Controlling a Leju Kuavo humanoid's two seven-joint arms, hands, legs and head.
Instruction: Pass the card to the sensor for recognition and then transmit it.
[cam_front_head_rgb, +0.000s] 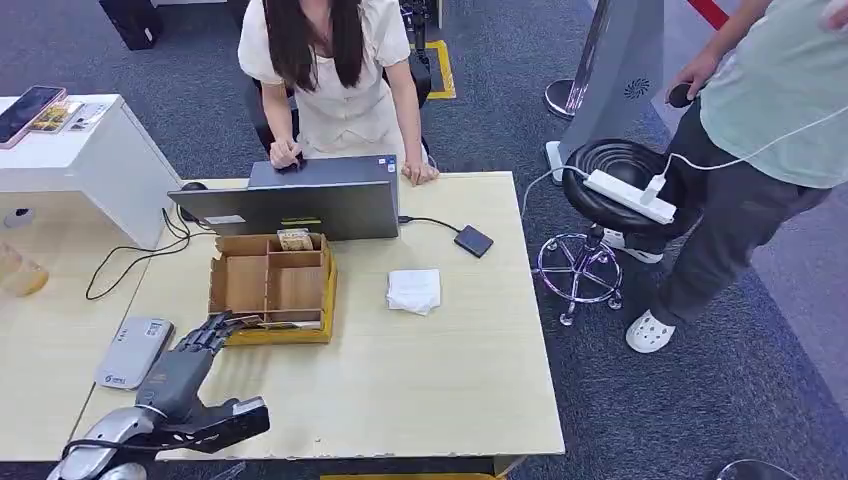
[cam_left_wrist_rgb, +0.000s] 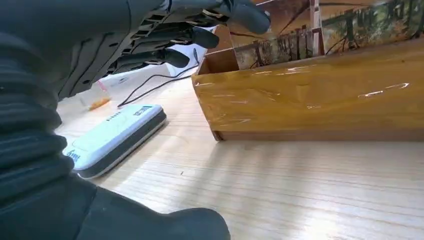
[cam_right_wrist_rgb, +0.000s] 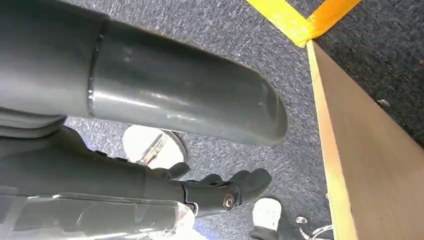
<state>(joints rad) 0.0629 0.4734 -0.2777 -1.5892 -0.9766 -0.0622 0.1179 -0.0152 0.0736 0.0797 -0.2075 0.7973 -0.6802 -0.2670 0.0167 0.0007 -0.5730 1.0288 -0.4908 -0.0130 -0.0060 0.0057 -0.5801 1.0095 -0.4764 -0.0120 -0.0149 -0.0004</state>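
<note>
A partitioned wooden box stands on the light wooden table, just in front of the laptop. A small patterned card stands in the box's rear middle compartment. The grey-white card sensor lies flat to the left of the box and appears close up as the sensor. My left hand hovers between sensor and box with fingers stretched toward the box's front left corner, holding nothing. My right hand hangs beside the table over the carpet, fingers loosely extended and empty.
A person sits behind the open laptop. A folded white paper and a black cabled device lie right of the box. Another person stands at the right by a stool carrying a power strip. A white counter is far left.
</note>
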